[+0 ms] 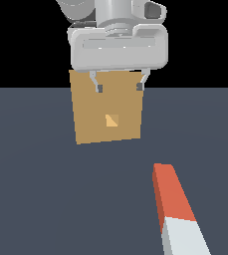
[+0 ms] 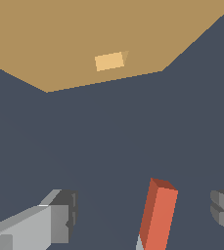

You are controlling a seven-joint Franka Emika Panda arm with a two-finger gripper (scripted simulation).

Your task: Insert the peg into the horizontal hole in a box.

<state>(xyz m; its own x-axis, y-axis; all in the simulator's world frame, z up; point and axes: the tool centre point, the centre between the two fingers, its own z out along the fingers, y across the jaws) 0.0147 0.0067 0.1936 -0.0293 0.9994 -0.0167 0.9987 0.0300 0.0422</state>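
The peg [image 1: 177, 211] lies flat on the grey floor near the front, to the exterior view's right, its red-orange half pointing toward the box and its white half nearest the camera. The tan box [image 1: 107, 107] stands upright behind it, with the small square hole [image 1: 112, 120] below the centre of its face. My gripper [image 1: 119, 87] hangs high in front of the box's upper part, open, with nothing between its fingers. In the wrist view the peg's red end [image 2: 157, 217] shows between the two fingers [image 2: 59, 217], far below, and the box [image 2: 84, 34] with its hole [image 2: 109, 61] lies beyond.
A plain dark grey floor [image 1: 36, 199] carries the box and the peg. Nothing else stands on it.
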